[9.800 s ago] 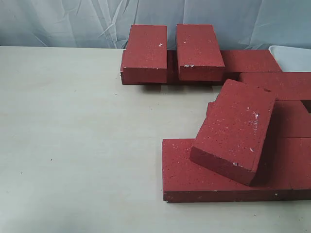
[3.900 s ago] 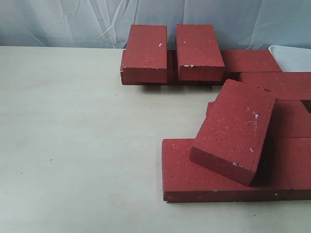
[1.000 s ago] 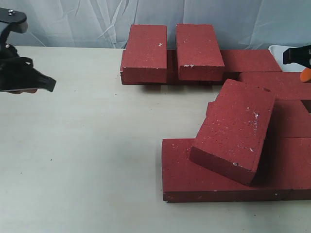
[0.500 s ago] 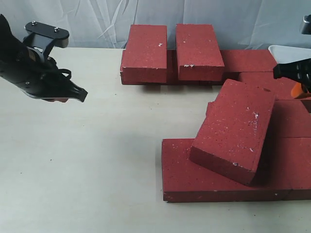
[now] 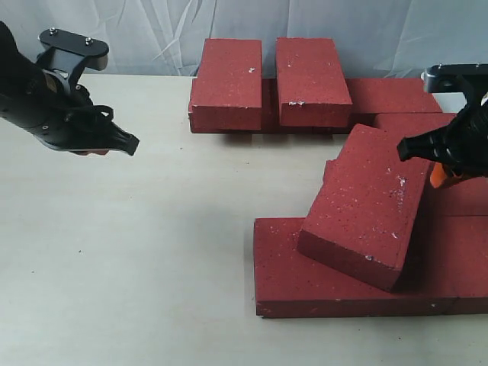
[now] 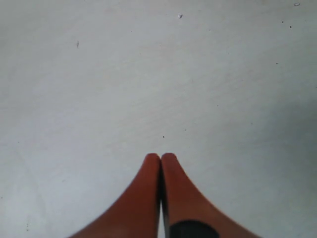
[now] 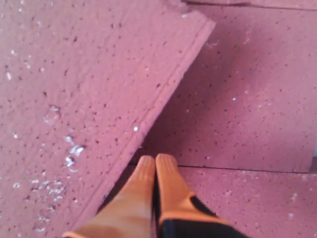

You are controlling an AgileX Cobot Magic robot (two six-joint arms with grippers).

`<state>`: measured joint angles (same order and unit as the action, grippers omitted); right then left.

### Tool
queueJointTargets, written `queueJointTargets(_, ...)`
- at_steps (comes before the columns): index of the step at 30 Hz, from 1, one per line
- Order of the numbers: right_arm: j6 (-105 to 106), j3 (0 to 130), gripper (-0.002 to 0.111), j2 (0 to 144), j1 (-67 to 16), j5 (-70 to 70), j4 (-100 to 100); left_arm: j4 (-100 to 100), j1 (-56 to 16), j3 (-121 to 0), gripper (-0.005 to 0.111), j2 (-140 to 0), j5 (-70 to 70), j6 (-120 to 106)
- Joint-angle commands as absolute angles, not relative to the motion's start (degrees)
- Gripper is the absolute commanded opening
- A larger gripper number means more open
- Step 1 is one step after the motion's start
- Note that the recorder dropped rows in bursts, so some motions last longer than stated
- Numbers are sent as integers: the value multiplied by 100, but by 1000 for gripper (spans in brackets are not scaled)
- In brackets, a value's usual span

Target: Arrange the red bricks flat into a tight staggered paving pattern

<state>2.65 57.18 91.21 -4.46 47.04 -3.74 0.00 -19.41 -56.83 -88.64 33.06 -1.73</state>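
Observation:
Several dark red bricks lie on the table. One tilted brick (image 5: pixel 367 204) leans across a flat front brick (image 5: pixel 305 282). Two bricks (image 5: pixel 227 82) (image 5: pixel 311 80) rest on top of a back row. My right gripper (image 5: pixel 437 180) is shut and empty, just to the right of the tilted brick's upper edge (image 7: pixel 74 99), over flat bricks (image 7: pixel 237 114). My left gripper (image 5: pixel 88 152) hangs shut and empty over bare table at the far left; in the left wrist view its fingertips (image 6: pixel 161 157) meet above plain tabletop.
A pale wooden table (image 5: pixel 137 252) spreads to the left and front. A blue-grey cloth backdrop (image 5: pixel 137 30) hangs behind. A white container's rim (image 5: pixel 450 80) peeks out at the back right, behind the right arm.
Both arms came into view over the last second. The right gripper moved down and left to the tilted brick's right edge. The left gripper barely shifted in the last half second. No brick moved.

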Motion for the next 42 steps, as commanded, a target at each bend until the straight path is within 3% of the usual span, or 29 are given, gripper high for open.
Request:
queueJointTargets(1,466,5744,-1,9171,-738,4852,-268,-61,-1967,-5728,0,-8869,3248,-168)
queueJointTargets(10,775,5801,-1,9171,-1526,5197,-398,-151,-1967,-5728,0,-8869,3162,-168)
queueJointTargets(13,775,6348,-1,9092,-1715,5719,-442,-151,-1967,-5728,0,-8869,3162,-168)
queueJointTargets(18,638,6527,-1,8927,-1715,5153,306,-465,-1967,-5728,0,-8869,2981,-168)
queueJointTargets(28,-524,6527,-1,9645,-656,4032,962,-695,-1955,-5728,0,-8869,2820,-168)
queueJointTargets(42,-449,6527,-1,10376,-645,3491,371,-640,-1956,-5728,0,-8869,2821,-168)
